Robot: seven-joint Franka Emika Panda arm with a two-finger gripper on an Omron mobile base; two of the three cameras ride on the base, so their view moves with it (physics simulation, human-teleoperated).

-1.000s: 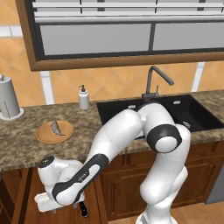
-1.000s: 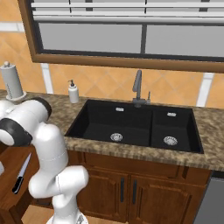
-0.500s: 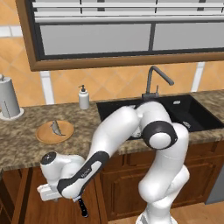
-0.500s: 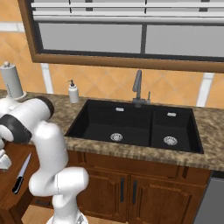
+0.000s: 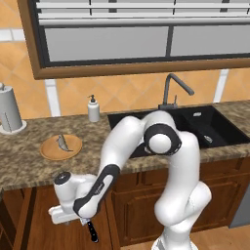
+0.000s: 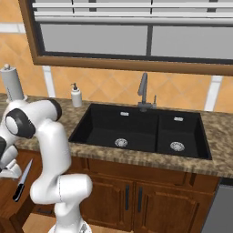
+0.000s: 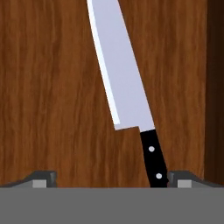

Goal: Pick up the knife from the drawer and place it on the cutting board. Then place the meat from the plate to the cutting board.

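Over the drawer (image 7: 52,87) floor, the gripper (image 7: 107,177) stands spread wide, the knife (image 7: 127,94) handle just inside its right-hand tip.

Glossy white arm (image 5: 127,146) of rounded segments, dark bands at joints

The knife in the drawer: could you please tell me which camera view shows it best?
The hand view: the knife lies on the drawer floor, blade and handle clear. The right base view shows it small; the left base view shows just its handle.
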